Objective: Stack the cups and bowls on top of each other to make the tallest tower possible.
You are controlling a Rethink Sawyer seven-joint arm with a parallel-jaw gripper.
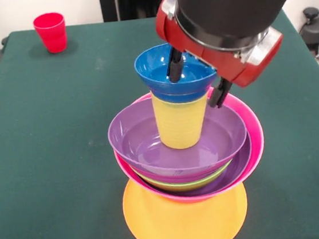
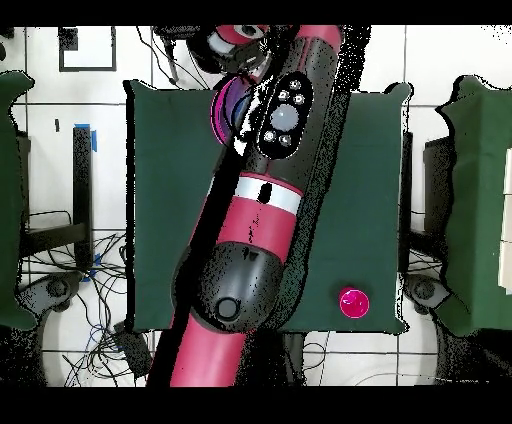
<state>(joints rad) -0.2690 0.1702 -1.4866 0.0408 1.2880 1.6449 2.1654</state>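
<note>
Front view: the red and black arm [image 1: 234, 13] comes down from above and its hand [image 1: 196, 79] sits at the top of the tower [image 1: 185, 168]. One dark finger [image 1: 174, 66] is inside the small blue bowl [image 1: 172, 72] and the other finger [image 1: 220, 92] hangs outside that bowl's rim, so the hand straddles the bowl's wall; whether the fingers actually press on the wall cannot be told.

Directly under the hand, the blue bowl rests upright on a yellow cup [image 1: 180, 123], which stands mouth up. Below that, the cup stands in a purple bowl [image 1: 174, 144], tilted a little. Under this bowl the rims of a second purple bowl [image 1: 242, 162] and a lime green bowl [image 1: 184, 184] show, all nested in the large pink bowl [image 1: 251, 138]. Lowest of all, the pink bowl sits on the orange bowl [image 1: 186, 223], turned mouth down on the green table [image 1: 49, 166].

Well apart from the hand, toward the far corner of the table, a red cup [image 1: 51, 32] stands alone, upright.

In the overhead view the arm [image 2: 255, 230] covers nearly all of the pile; only a sliver of pink and purple rim [image 2: 225, 105] shows beside it. The red cup [image 2: 353, 302] sits near the table's edge [image 2: 390, 200], far from the hand.
</note>
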